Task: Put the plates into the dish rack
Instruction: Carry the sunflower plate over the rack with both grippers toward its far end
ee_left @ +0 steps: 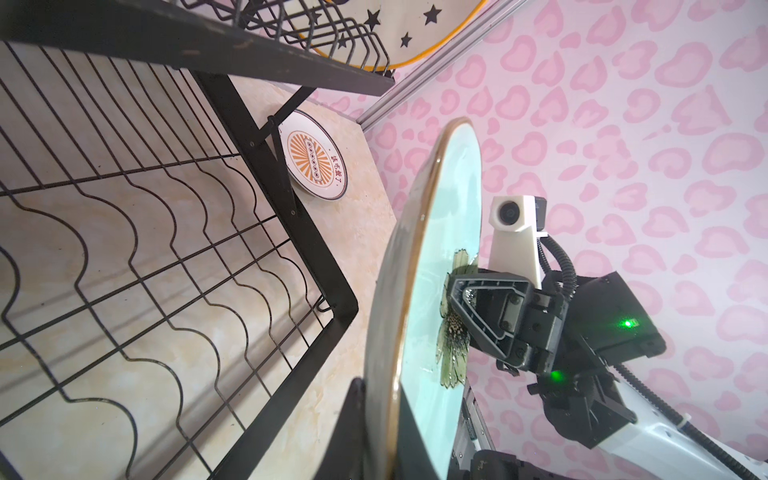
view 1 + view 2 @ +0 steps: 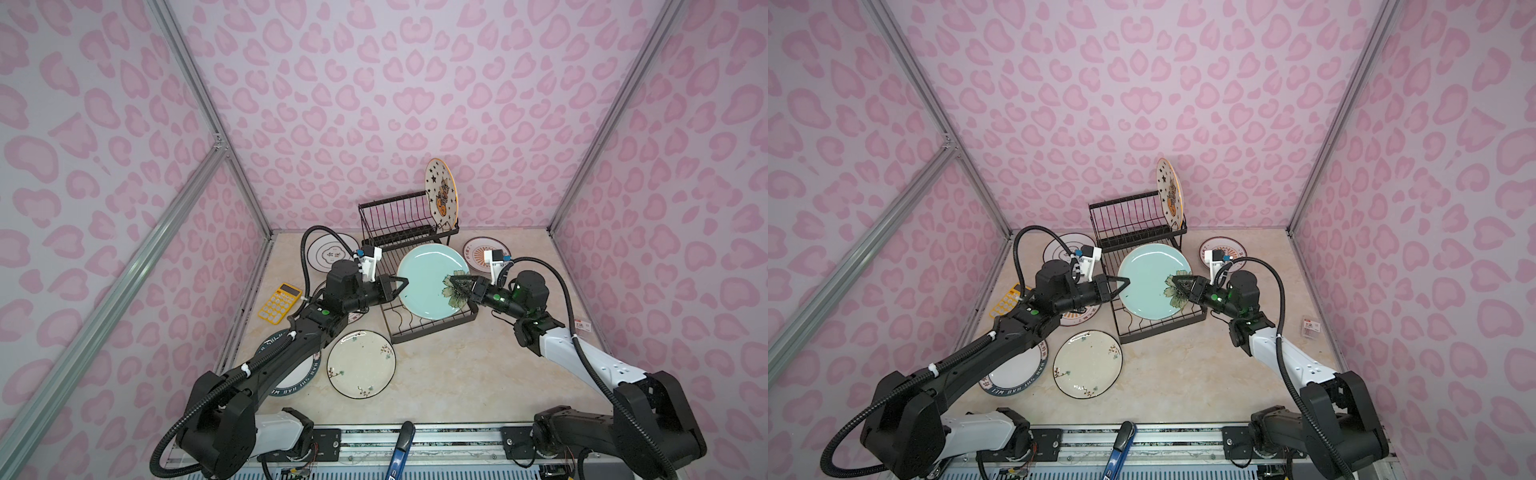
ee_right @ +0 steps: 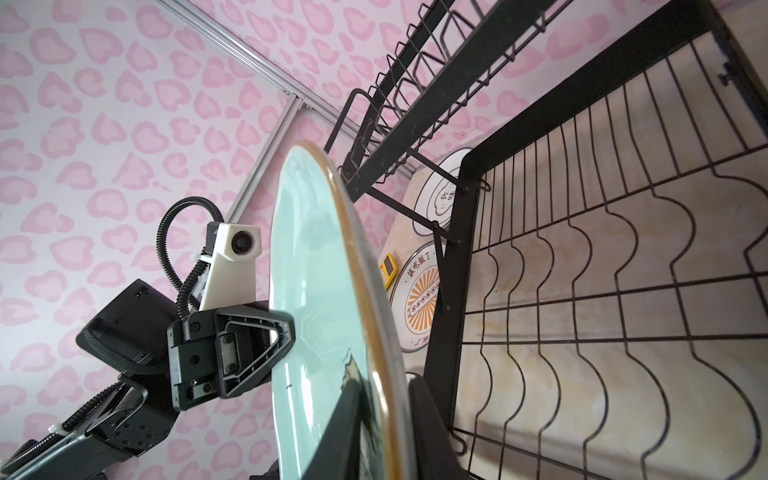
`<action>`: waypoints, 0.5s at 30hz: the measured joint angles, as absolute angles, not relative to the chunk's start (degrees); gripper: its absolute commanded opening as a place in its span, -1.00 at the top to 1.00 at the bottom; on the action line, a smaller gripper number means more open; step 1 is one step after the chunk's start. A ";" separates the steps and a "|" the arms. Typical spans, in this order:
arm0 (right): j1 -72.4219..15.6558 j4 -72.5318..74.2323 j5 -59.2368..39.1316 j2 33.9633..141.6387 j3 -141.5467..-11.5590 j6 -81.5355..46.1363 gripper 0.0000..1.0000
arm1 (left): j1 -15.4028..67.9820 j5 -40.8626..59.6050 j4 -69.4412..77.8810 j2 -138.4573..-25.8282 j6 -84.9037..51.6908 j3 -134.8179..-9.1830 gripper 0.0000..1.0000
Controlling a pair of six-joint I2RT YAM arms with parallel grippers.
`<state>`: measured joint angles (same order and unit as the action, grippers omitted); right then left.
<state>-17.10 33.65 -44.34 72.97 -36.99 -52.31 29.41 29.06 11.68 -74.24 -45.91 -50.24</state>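
Left tool [image 2: 402, 285] clamps one rim of the pale blue plate [image 2: 424, 276], with the dish rack [image 2: 432, 331] beneath. Opposite it, right tool [image 2: 454, 285] straddles the rim; I cannot tell whether it grips.

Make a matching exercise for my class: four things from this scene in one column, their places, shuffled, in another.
Things
1. pale blue flower plate
2. starred yellow-rimmed plate
3. cream floral plate
4. yellow calculator

Places
A. flat on the table, just off the dish rack's front corner
B. standing on edge in the rack's raised basket
C. on the table near its left edge
D. in the left gripper, above the rack's lower tray

Pairs: 1-D, 2-B, 3-A, 4-C
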 measured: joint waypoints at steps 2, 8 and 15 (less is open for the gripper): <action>-17.17 34.89 -44.38 73.23 -37.34 -53.39 0.94 | 29.28 28.67 11.70 -73.89 -46.44 -50.09 0.93; -17.23 37.08 -44.10 74.43 -37.76 -54.48 1.00 | 29.26 27.64 12.01 -73.60 -46.26 -50.09 0.93; -17.54 38.17 -44.75 75.11 -38.06 -54.87 1.00 | 29.52 27.40 10.28 -73.60 -44.49 -50.48 0.18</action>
